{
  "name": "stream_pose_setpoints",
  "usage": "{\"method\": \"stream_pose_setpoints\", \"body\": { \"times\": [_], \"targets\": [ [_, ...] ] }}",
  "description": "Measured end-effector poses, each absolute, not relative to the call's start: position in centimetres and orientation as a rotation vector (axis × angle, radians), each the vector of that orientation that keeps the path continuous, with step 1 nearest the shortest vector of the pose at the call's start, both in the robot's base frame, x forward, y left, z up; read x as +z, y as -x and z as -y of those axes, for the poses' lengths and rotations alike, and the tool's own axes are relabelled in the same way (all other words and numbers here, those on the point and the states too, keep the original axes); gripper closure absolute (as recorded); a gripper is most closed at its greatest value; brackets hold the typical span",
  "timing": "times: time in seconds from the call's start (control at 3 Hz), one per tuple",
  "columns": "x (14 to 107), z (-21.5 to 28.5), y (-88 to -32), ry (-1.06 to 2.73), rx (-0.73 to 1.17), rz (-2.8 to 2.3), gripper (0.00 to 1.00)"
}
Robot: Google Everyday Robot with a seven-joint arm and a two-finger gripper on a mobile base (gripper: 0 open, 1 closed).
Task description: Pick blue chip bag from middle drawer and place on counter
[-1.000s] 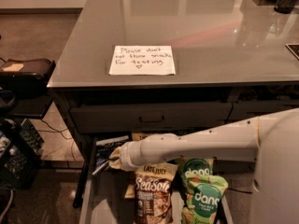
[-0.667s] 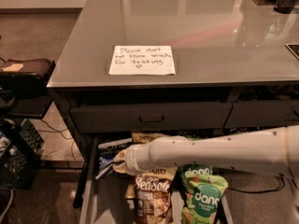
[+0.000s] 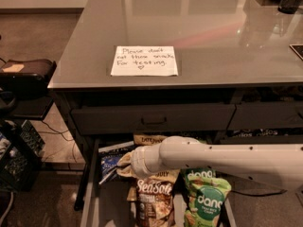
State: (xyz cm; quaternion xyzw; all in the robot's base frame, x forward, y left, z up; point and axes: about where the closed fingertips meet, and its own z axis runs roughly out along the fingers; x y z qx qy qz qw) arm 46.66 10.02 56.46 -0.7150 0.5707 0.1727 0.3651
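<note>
The middle drawer point(image 3: 89, 193) is pulled open below the counter point(image 3: 199, 27). The blue chip bag point(image 3: 110, 163) lies at the drawer's back left, dark blue with a pale top edge. My white arm reaches in from the right, low over the drawer. My gripper point(image 3: 124, 165) is at the bag's right side, touching or overlapping it. The wrist hides part of the bag.
A brown "Sea Salt" bag point(image 3: 154, 197) and a green "dang" bag point(image 3: 207, 198) stand in the drawer under the arm, and another brown bag point(image 3: 149, 139) lies behind. A white note point(image 3: 144, 60) lies on the counter. The top drawer front point(image 3: 154, 119) is closed. A black crate point(image 3: 14, 167) sits on the floor at left.
My arm now lies flatter across the drawer. The gripper has stayed at the blue bag at the drawer's left, shifting only slightly.
</note>
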Motion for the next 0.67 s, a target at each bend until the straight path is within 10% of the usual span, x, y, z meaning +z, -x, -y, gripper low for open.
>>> {"method": "stream_pose_setpoints", "body": {
  "times": [0.67],
  "targets": [
    [58.3, -9.1, -45.1, 1.863, 0.504, -1.41, 1.0]
  ]
}}
